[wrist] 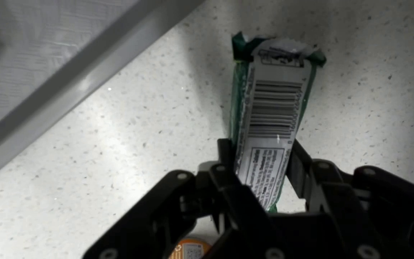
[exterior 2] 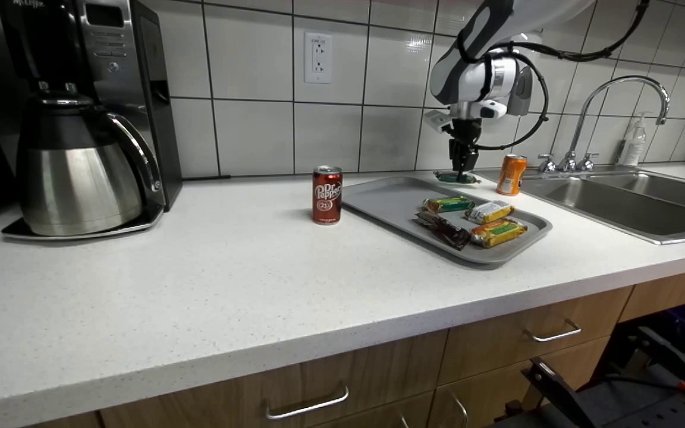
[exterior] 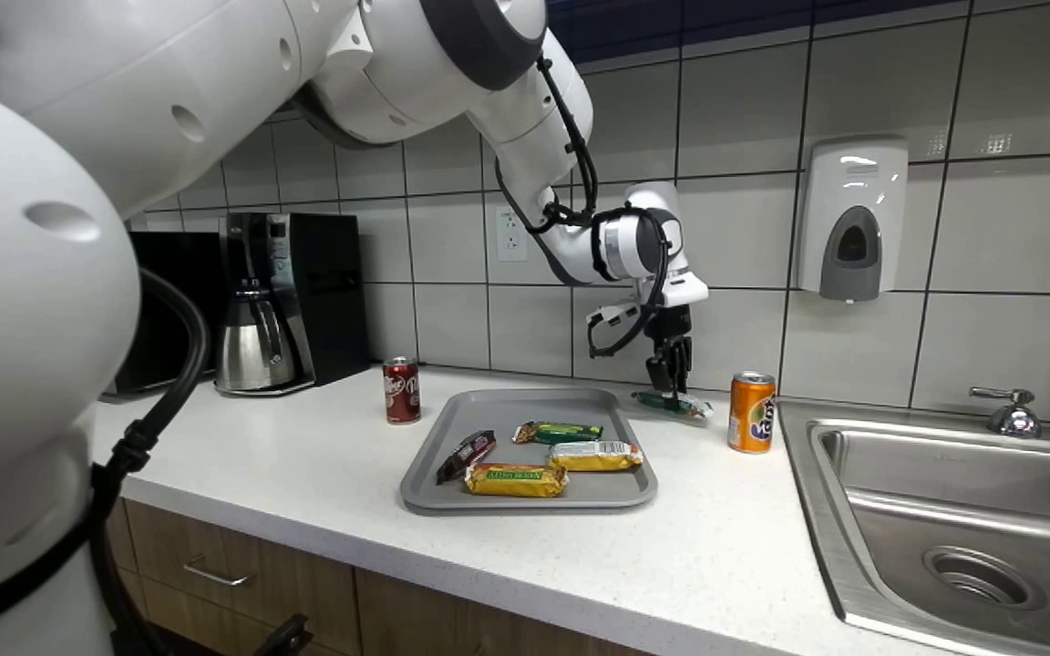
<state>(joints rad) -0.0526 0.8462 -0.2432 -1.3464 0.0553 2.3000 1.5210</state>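
Observation:
My gripper (wrist: 261, 151) is shut on a green-wrapped snack bar (wrist: 273, 111), one finger against each long side. The bar's silver barcode side faces the wrist camera. In both exterior views the gripper (exterior: 672, 390) (exterior 2: 460, 173) points down with the bar (exterior: 694, 407) (exterior 2: 446, 177) at its fingertips, near the back wall, beside the far end of a grey tray (exterior: 488, 415). I cannot tell whether the bar touches the counter. On the tray lie a green bar (exterior: 566, 433), a brown bar (exterior: 466, 456) and two yellow bars (exterior: 516, 480) (exterior: 593, 456).
An orange can (exterior: 751, 413) stands between the gripper and the steel sink (exterior: 972, 510). A red can (exterior: 401, 390) stands at the tray's opposite side. A coffee maker (exterior 2: 81, 160) is farther along. A soap dispenser (exterior: 856, 219) hangs on the tiled wall.

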